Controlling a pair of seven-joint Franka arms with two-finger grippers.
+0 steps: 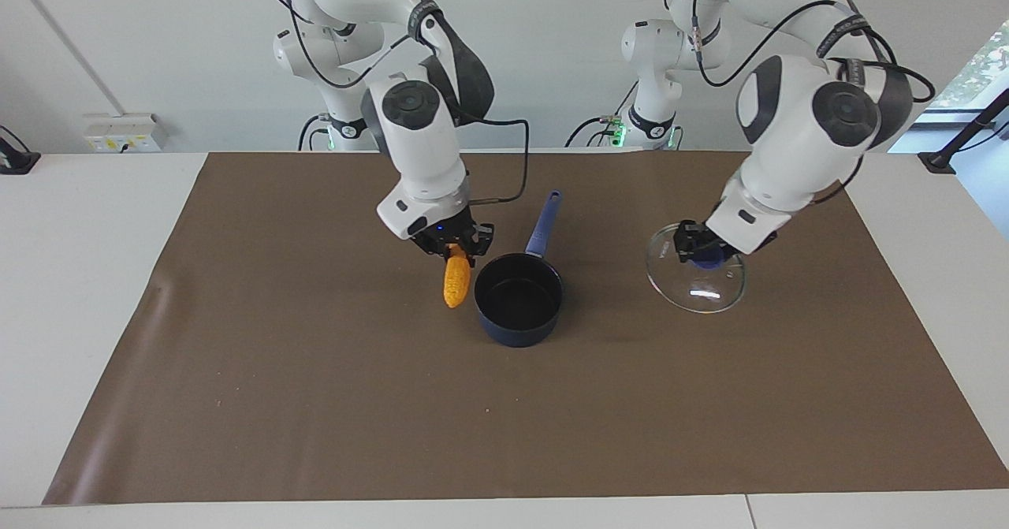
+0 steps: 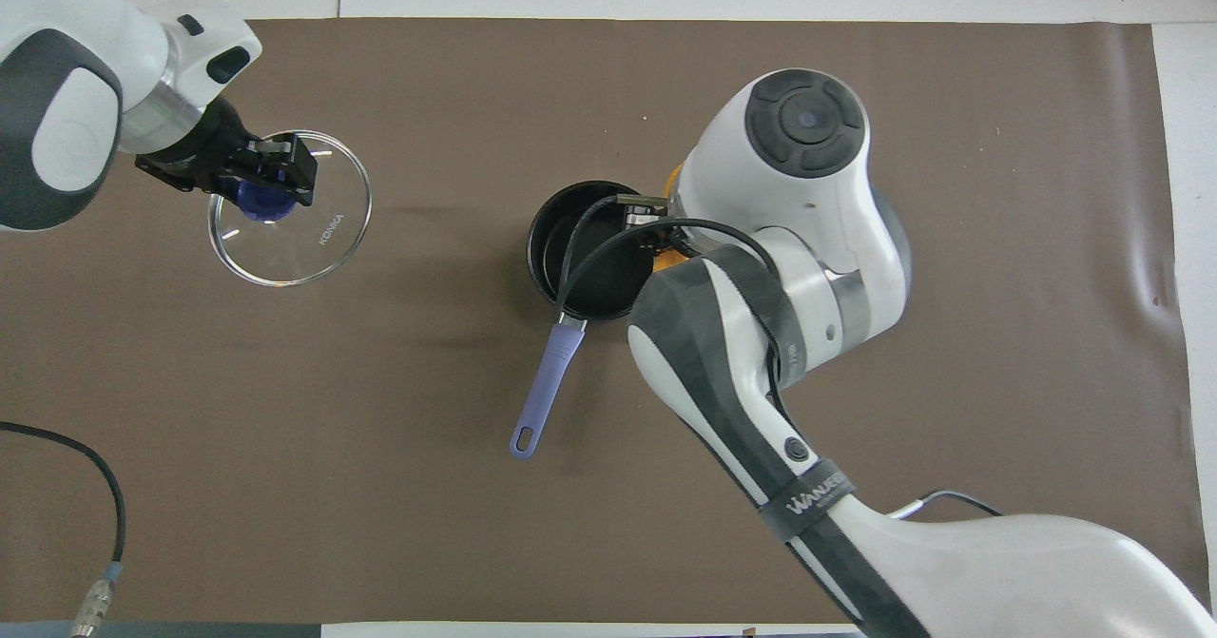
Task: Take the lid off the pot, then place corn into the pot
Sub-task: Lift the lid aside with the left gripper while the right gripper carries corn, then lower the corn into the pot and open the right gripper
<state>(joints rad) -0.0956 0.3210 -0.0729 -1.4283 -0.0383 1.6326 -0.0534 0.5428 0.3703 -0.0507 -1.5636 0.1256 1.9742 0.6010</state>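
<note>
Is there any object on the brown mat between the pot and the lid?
No. In both views, only bare brown mat lies between the pot and the lid.

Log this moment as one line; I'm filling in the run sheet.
pot: open, empty | lid: tilted, knob in left gripper | corn: held by right gripper beside pot
</note>
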